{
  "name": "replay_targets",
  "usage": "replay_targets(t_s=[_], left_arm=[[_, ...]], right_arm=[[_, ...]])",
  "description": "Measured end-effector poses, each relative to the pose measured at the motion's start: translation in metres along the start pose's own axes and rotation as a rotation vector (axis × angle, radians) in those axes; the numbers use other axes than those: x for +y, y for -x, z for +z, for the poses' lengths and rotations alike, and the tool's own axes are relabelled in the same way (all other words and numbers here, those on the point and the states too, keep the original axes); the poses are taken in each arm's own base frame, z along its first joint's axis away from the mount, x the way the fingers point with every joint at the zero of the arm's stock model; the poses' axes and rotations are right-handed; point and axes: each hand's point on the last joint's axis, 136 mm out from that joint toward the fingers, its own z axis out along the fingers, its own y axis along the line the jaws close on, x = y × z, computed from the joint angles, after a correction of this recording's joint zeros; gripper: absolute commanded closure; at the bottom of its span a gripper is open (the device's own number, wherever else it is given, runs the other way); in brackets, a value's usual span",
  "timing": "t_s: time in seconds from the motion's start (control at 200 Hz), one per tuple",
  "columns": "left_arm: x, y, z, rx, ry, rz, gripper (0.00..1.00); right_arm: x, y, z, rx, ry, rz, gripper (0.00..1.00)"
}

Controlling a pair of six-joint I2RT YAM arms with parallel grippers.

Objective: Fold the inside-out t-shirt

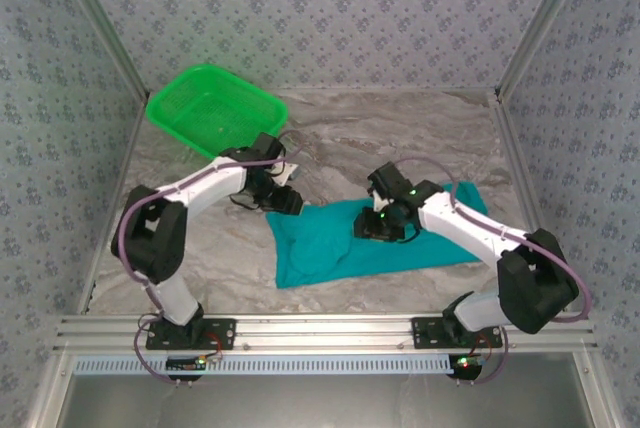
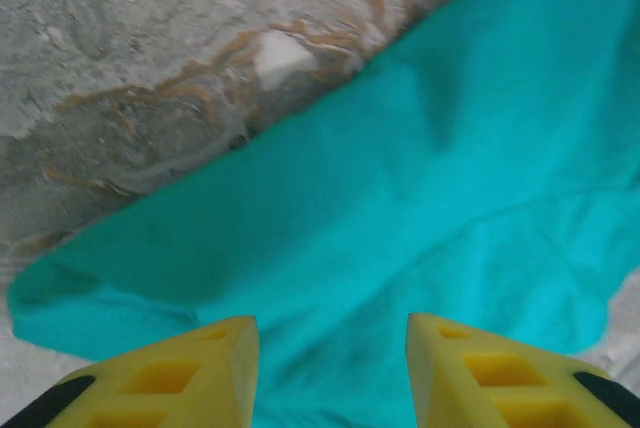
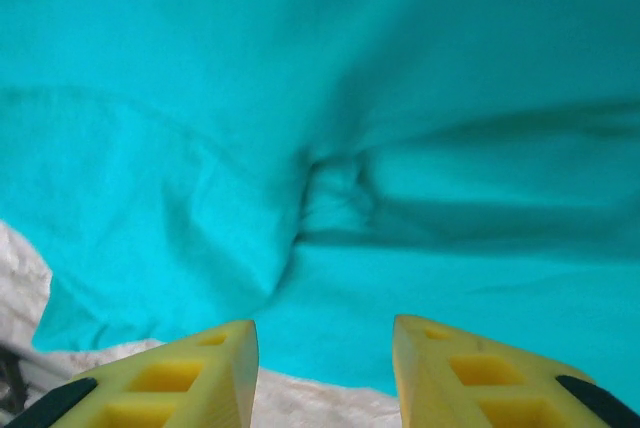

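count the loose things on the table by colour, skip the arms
teal: 1, the t-shirt
green: 1, the mesh basket
total: 2

White-black arms [image 1: 205,180], purple cables [image 1: 123,236], yellow fingers [image 2: 170,378]

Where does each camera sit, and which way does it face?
Top external: above and behind the bases, facing down at the table, t-shirt and green basket; both arms visible.
Left wrist: on the left gripper, facing down at the shirt's edge; its yellow fingers show.
Right wrist: on the right gripper, close over wrinkled cloth; yellow fingers show.
Shared: all see the teal t-shirt.
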Motion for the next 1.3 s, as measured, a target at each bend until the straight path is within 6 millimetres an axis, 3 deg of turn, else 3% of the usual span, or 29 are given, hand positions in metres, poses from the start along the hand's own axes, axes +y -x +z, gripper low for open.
replay_targets(t_s=[0.175,0.31,0.45,0.51,0.69,0.89,0.949,1.164,1.299], left_arm=[[0.014,0.014,0.014,0.002,0.075,-0.003,0.62],[0.025,0.020,0.025,0.011,0.134,-0.005,0.71],[0.036,0.024,0.034,0.023,0.183,-0.003,0.75],[0.041,0.029,0.036,0.019,0.207,0.001,0.79],[0.048,0.039,0.035,0.004,0.257,0.021,0.85],[0.059,0.040,0.033,0.000,0.294,0.018,0.87],[0.062,0.041,0.032,-0.001,0.301,0.014,0.87],[0.067,0.040,0.030,0.009,0.308,0.034,0.76],[0.050,0.031,0.022,0.039,0.281,0.068,0.71]], right_arm=[[0.023,-0.023,0.024,0.050,0.039,0.001,0.59],[0.031,-0.027,0.042,0.061,0.037,0.010,0.65],[0.028,-0.019,0.059,0.054,0.020,0.052,0.91],[0.026,-0.018,0.062,0.056,0.010,0.062,0.95],[0.039,-0.005,0.044,0.021,0.001,0.058,0.94],[0.054,0.002,0.007,-0.029,0.006,0.052,0.81],[0.051,-0.002,0.005,-0.023,-0.013,0.062,0.72],[0.025,-0.017,0.016,-0.002,-0.101,0.074,0.72],[0.009,-0.038,0.024,0.030,-0.136,0.049,0.72]])
